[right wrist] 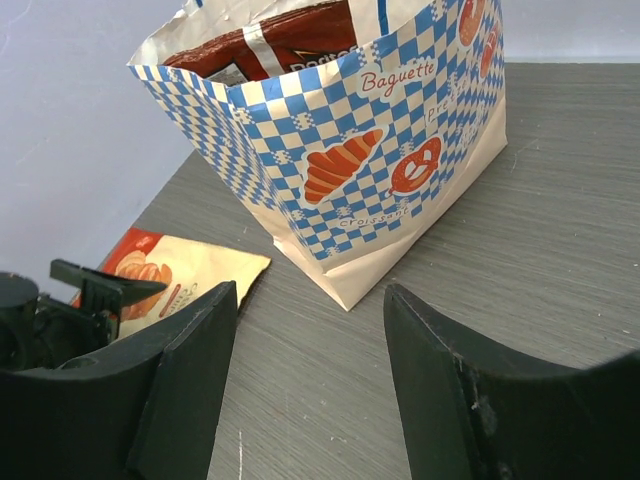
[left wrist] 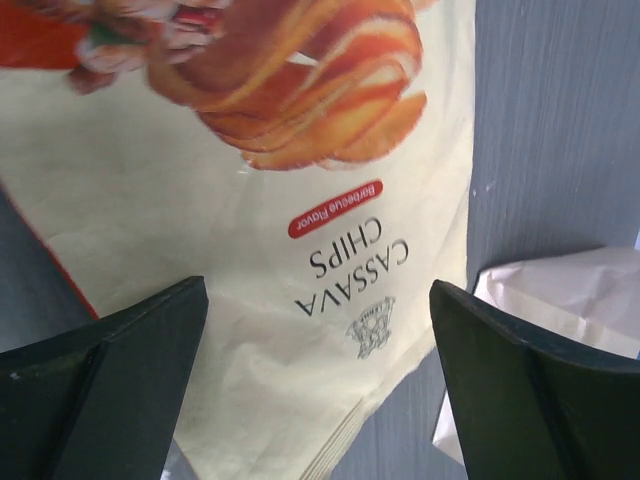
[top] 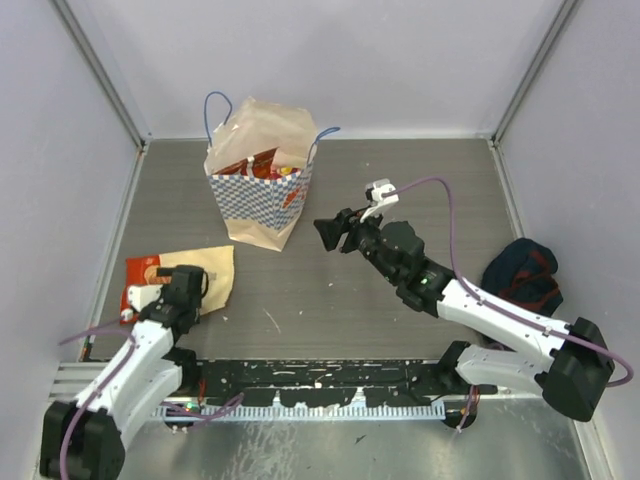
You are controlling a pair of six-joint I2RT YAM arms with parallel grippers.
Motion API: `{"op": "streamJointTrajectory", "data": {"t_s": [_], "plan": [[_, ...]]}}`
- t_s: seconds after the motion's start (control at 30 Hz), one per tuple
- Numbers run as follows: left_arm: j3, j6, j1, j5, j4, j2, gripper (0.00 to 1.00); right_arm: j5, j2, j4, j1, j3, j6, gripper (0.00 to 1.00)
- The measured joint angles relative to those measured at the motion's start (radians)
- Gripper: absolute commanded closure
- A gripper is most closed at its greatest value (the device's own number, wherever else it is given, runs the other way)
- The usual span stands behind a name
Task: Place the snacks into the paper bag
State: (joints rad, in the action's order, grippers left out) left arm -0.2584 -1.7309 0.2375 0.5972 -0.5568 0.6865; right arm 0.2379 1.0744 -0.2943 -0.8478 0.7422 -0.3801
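Left tool spread wide over the cassava chips on the surface — not gripping. Right tool apart, empty, facing the bag — Doritos inside, perhaps more with it.

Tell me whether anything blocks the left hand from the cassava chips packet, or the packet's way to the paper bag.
Nothing visible does. The open left hand hangs directly over the cassava chips packet. Only bare table lies between packet and paper bag; the right hand is off to the bag's far side.
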Motion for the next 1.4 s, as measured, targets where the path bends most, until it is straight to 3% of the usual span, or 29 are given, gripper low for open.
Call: {"op": "streamJointTrajectory", "data": {"t_s": [0.13, 0.3, 0.6, 1.0, 1.4], "plan": [[-0.058, 0.055, -0.008, -0.093, 0.122, 0.175, 0.02, -0.001, 0.003, 0.0, 0.005, 0.0, -0.001, 0.35], [-0.074, 0.12, -0.008, -0.148, 0.159, 0.198, 0.02, 0.0, 0.003, -0.002, 0.006, 0.0, -0.001, 0.35], [-0.201, 0.291, 0.018, -0.155, -0.097, 0.123, 0.02, -0.004, 0.039, -0.006, 0.006, 0.0, -0.006, 0.35], [-0.346, 0.447, 0.039, -0.108, -0.257, 0.117, 0.02, -0.038, 0.058, -0.013, 0.007, 0.0, -0.016, 0.35], [-0.578, 0.542, 0.255, 0.075, -0.506, 0.217, 0.02, -0.043, 0.07, -0.017, 0.007, 0.0, -0.017, 0.35]]}}
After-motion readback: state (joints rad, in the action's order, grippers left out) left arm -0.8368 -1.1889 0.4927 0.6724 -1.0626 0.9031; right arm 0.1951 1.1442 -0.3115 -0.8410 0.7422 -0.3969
